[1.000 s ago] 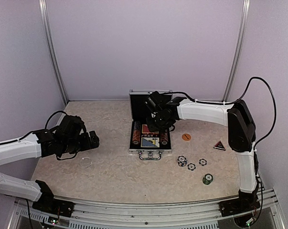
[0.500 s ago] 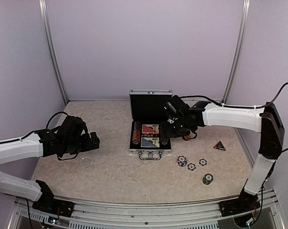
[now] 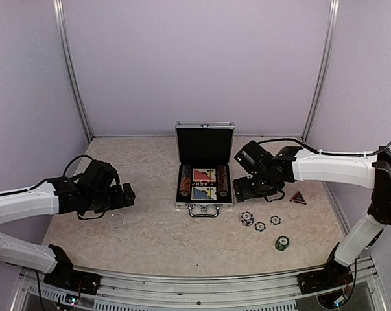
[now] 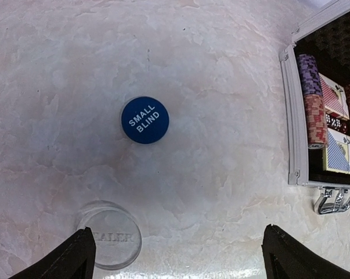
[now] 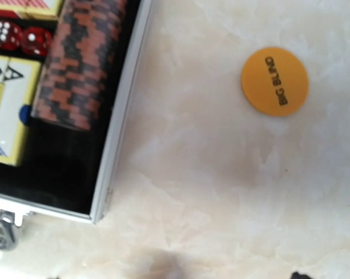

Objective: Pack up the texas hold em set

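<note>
The silver case (image 3: pixel 204 203) lies open mid-table with its lid (image 3: pixel 205 144) upright. It holds chip rows (image 3: pixel 184 182), two card decks (image 3: pixel 203 184) and red dice (image 5: pixel 18 35). My left gripper (image 3: pixel 124 194) is open and empty, hovering near a clear "DEALER" disc (image 4: pixel 111 235), with a blue "SMALL BLIND" disc (image 4: pixel 144 120) beyond it. My right gripper (image 3: pixel 244 188) is open and empty, just right of the case's edge (image 5: pixel 119 133); one fingertip (image 5: pixel 298 275) shows. An orange "BIG BLIND" disc (image 5: pixel 274 81) lies on the table ahead of it.
Loose striped chips (image 3: pixel 248 218), (image 3: pixel 260 226), (image 3: pixel 275 220) and a green chip stack (image 3: pixel 282 243) lie front right of the case. A dark triangular piece (image 3: pixel 297 197) lies at the right. The case handle (image 4: pixel 336 199) faces the near edge.
My right arm has pulled back from over the case, moving right and down to the table beside it. The left arm has hardly moved.
</note>
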Controlling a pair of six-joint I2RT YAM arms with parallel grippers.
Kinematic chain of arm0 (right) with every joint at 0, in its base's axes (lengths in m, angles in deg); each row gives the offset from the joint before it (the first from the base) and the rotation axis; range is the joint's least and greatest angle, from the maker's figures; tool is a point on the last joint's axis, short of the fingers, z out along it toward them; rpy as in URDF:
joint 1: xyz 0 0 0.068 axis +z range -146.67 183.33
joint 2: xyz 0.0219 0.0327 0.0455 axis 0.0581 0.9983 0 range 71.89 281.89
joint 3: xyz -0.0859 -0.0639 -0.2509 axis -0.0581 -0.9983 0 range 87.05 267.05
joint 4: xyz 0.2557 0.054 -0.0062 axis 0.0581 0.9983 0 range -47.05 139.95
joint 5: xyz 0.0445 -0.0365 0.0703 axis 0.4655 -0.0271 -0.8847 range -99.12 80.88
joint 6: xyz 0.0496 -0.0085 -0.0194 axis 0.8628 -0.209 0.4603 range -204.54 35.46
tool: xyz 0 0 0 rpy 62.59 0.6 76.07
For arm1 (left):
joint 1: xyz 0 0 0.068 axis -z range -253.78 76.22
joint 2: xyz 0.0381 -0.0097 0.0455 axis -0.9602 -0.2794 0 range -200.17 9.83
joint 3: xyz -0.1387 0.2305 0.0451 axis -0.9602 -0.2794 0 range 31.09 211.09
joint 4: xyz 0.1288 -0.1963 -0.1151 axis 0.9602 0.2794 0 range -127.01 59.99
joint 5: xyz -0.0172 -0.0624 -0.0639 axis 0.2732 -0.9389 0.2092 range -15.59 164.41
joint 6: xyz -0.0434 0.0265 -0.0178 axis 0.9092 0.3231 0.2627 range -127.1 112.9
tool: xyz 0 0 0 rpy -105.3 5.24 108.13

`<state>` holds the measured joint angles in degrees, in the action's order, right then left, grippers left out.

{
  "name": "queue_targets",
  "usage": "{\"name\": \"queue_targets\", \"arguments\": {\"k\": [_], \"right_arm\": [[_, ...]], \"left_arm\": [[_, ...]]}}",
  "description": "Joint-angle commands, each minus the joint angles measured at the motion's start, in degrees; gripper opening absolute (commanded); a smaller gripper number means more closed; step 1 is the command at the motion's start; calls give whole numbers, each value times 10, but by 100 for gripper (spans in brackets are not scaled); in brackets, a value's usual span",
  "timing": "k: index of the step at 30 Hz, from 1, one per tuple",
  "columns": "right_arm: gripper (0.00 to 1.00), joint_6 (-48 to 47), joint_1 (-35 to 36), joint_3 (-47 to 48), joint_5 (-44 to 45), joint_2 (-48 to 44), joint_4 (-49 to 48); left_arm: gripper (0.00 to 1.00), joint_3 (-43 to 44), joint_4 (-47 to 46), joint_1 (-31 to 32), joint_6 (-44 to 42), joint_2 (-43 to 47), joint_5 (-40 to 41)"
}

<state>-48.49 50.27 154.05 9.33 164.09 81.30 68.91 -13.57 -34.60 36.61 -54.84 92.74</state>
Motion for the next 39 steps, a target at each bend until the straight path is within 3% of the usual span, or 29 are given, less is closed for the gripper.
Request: {"name": "queue_targets", "arguments": {"k": [1,5,21,30,39], "right_arm": [[84,7,-3,-8,0,-21,-4],[84,-3,-3,-5,-10,-28,-21],[83,-22,0,-11,-10,-83,-36],[83,-25,0,-18,-11,-89,-44],[82,-24,0,-21,-12,-95,-47]], "left_arm": [[99,-5,64,19,35,-9,15],[99,-3,102,27,55,-29,41],[99,9,94,-9,80,-177,-1],[98,1,73,-11,81,-187,-16],[88,-10,56,-28,73,-186,-32]]}}
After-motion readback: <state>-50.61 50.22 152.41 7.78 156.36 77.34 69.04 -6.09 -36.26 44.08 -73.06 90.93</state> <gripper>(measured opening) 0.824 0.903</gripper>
